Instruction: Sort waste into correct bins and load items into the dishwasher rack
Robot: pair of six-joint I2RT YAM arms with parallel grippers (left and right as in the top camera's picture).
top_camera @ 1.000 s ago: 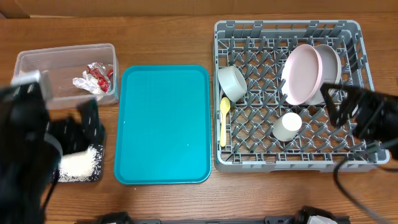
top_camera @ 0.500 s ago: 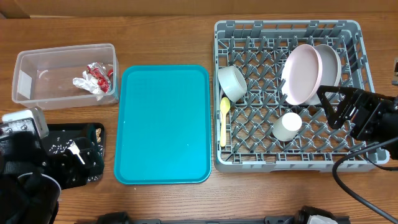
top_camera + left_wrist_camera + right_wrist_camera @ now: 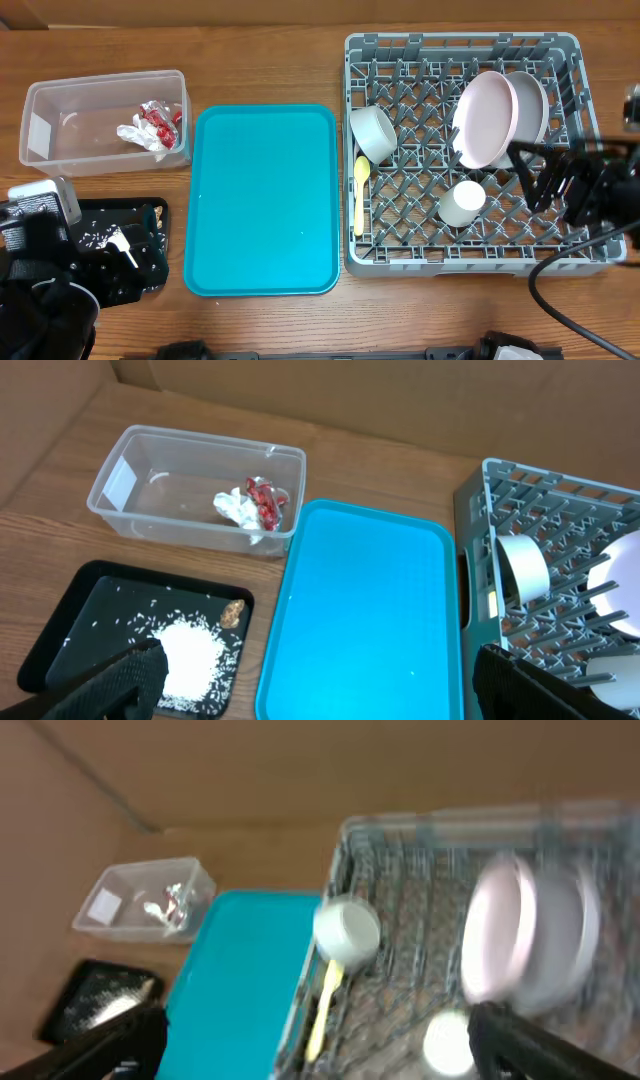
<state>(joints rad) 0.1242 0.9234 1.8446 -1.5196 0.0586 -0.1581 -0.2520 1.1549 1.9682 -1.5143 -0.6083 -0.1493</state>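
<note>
Judging from how things lie, the sorting and loading look all but finished. In the upper left of the overhead view the clear tub holds the crumpled red-and-silver wrapper and the white napkin side by side. Below it, at the lower left, the black tray carries the heap of rice, with the small brown morsel just beside the heap's upper right edge. The teal tray in the middle of the tabletop is bare.

On the right, the dishwasher rack holds the pinkish plate and the grey plate on edge, one against the other, in its upper right part. The bowl lies tipped on its side near the left wall, the cup lies tipped over lower down, and the cream spoon lies along the left edge. I cannot pick out the fork with any certainty.

The left gripper is spread wide and empty above the lower left corner. The right gripper is likewise spread and holds nothing, over the rack's right side; its own view is blurred.

The next move, as I read it, calls only for accounting for the fork, then drawing both arms clear.
</note>
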